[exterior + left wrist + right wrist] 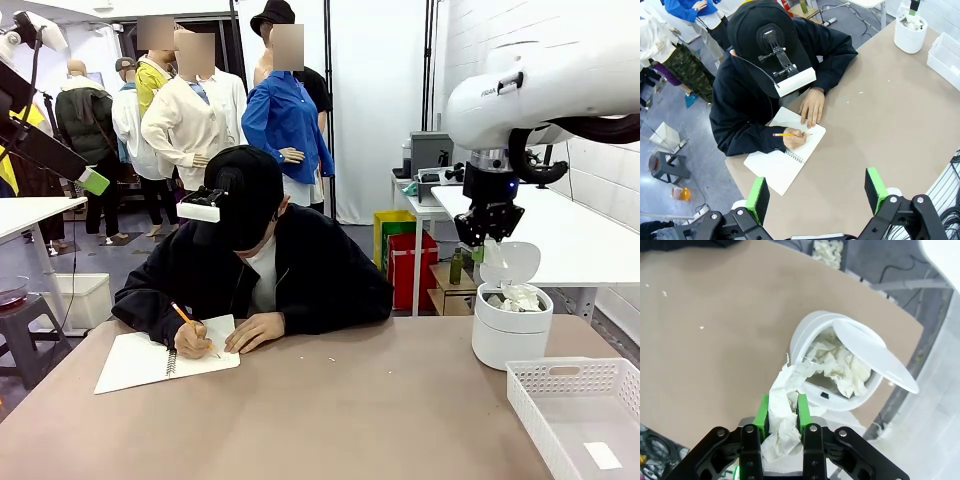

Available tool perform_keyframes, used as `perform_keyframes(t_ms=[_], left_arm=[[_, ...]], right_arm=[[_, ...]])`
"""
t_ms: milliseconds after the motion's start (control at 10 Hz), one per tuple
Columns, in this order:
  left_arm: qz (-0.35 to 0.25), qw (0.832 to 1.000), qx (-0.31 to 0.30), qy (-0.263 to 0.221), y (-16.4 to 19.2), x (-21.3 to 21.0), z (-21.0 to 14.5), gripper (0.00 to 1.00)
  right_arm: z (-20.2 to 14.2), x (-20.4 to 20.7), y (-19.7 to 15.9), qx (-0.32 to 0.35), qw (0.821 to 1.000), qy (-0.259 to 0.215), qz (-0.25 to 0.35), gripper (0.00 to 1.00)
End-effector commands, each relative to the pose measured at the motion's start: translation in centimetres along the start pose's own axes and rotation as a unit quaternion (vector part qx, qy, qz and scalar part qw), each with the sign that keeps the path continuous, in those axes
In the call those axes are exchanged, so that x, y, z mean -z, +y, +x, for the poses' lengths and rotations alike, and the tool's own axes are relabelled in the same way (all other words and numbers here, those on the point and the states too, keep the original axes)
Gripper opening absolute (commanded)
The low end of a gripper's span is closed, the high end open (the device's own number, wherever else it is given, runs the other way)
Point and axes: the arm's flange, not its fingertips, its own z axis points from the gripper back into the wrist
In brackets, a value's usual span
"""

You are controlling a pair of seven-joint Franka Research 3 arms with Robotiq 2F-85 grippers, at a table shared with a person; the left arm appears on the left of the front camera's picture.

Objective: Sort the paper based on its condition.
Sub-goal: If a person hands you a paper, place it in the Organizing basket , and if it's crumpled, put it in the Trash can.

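My right gripper (782,412) is shut on a crumpled white paper (785,390), whose torn top sticks up past the green pads. It hangs just above the rim of a white round bin (805,340) with its lid (875,352) flipped open and more crumpled paper (840,362) inside. In the front view the right gripper (488,235) hovers over that bin (510,335) at the table's far right. A flat paper slip (602,455) lies in the white basket (560,385). My left gripper (816,192) is open, high above the table, with nothing between its pads.
A person in black sits at the far side, writing with a pencil (185,316) in a spiral notebook (140,362), one hand (255,331) flat on the table. Tiny paper scraps (861,92) dot the brown tabletop. Bin (910,32) and basket (945,52) share the right end.
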Motion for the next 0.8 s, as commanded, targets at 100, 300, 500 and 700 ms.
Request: perform_keyframes(t_ms=[100, 300, 500, 700], left_arm=[[0.001, 1.0, -0.001, 0.0, 0.0, 0.0, 0.0, 1.0], [0.001, 1.0, -0.001, 0.0, 0.0, 0.0, 0.0, 1.0], [0.001, 1.0, -0.001, 0.0, 0.0, 0.0, 0.0, 1.0], [0.001, 1.0, -0.001, 0.0, 0.0, 0.0, 0.0, 1.0]], right_arm=[[-2.1, 2.2, -1.4, -0.01, 0.998, -0.03, 0.06, 0.26], [-3.3, 3.1, -2.4, -0.01, 0.998, -0.035, 0.049, 0.26], [-4.0, 2.9, -1.8, -0.009, 0.998, -0.038, 0.052, 0.26], [-2.5, 3.1, -2.6, 0.0, 0.999, -0.021, 0.045, 0.26]])
